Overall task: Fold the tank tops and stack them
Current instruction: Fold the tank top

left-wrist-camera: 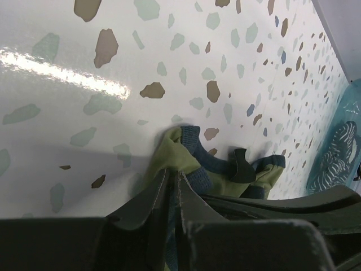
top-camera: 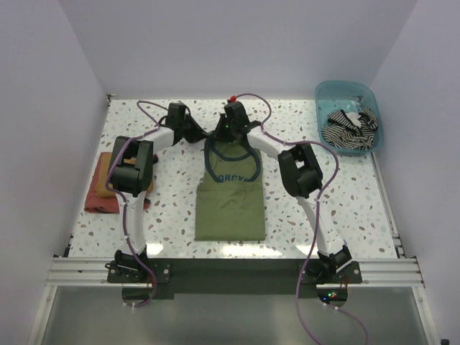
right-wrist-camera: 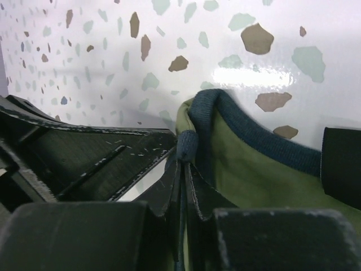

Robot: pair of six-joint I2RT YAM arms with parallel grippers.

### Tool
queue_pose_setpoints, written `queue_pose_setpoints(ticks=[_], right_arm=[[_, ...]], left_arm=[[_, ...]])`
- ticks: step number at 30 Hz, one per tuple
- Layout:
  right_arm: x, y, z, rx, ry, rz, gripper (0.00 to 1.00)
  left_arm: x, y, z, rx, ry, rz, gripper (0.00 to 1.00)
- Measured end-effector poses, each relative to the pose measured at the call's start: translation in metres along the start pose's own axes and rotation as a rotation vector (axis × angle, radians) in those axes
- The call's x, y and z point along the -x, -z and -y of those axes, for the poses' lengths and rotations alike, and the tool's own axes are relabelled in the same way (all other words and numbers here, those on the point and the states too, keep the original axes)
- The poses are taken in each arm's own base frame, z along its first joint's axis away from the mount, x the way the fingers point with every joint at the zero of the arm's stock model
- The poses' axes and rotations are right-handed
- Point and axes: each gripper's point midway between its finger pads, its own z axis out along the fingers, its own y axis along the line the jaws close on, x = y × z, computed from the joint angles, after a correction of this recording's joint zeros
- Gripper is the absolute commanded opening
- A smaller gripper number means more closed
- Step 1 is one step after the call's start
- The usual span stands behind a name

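The olive-green tank top [top-camera: 231,205] lies flat in the middle of the table, hem toward the near edge, navy-trimmed straps at the far end. My left gripper [top-camera: 199,135] is shut on its left shoulder strap [left-wrist-camera: 186,148], pinched between the jaws. My right gripper [top-camera: 230,134] is shut on the same strap [right-wrist-camera: 189,148], a fold of navy trim bulging above the jaws. Both grippers meet left of the neckline. The striped tank top [top-camera: 350,128] lies crumpled in the blue bin; it also shows in the left wrist view [left-wrist-camera: 337,149].
A teal plastic bin [top-camera: 325,97] stands at the back right corner. A folded stack of red and orange cloth [top-camera: 108,188] lies at the left edge, by the left arm's elbow. White walls close in the speckled table [top-camera: 345,208] on three sides.
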Motion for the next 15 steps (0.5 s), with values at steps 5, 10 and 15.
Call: queue_pose_setpoints(ticks=[5,10,15], right_arm=[[0.01,0.004,-0.009,0.008,0.015,0.015,0.0],[0.025,0.008,-0.017,0.021,0.031,0.035,0.0],[0.043,0.007,-0.022,0.035,0.047,0.064,0.0]], left_arm=[[0.002,0.0,0.003,-0.005,-0.003,0.004,0.15],[0.01,0.002,0.011,-0.022,-0.01,0.02,0.17],[0.013,0.002,0.01,-0.017,-0.016,0.026,0.18]])
